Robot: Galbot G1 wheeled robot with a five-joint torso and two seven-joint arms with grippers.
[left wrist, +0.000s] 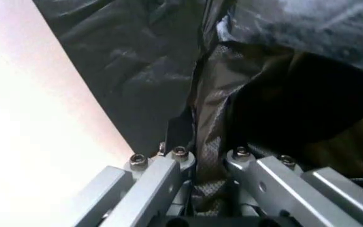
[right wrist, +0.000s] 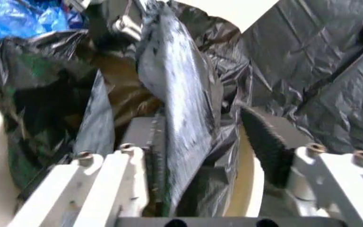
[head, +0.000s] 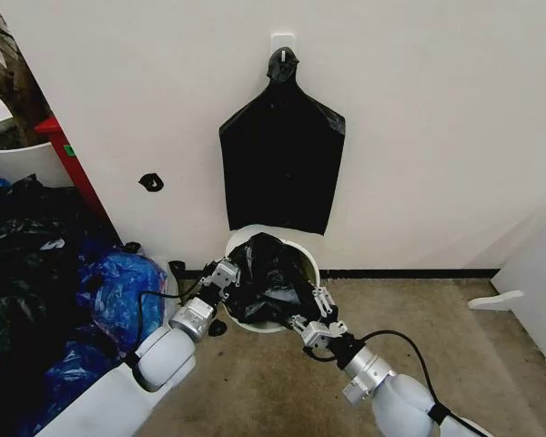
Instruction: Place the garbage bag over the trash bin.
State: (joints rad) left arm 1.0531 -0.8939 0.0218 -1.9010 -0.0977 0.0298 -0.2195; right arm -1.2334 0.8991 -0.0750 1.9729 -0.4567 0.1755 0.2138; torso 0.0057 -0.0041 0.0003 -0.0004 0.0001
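- This is looking like a plain room inside a building, maybe a test room for a robot.
- A bare white wall point(head: 437, 118) is standing behind a rough brown carpet point(head: 419, 319).
- A flat black bag point(head: 280, 164) is hanging from a wall hook point(head: 282, 44).
- A heap of black and blue bags point(head: 55, 273) is lying beside a plant pot point(head: 18, 159).

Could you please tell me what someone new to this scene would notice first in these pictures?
First, the crinkled black garbage bag bunched in the mouth of the white trash bin against the wall, with the left gripper and right gripper at either side of it. The right wrist view shows film between open jaws. Next, a flat black bag hanging on the wall above, and a heap of black and blue bags to the robot's left.
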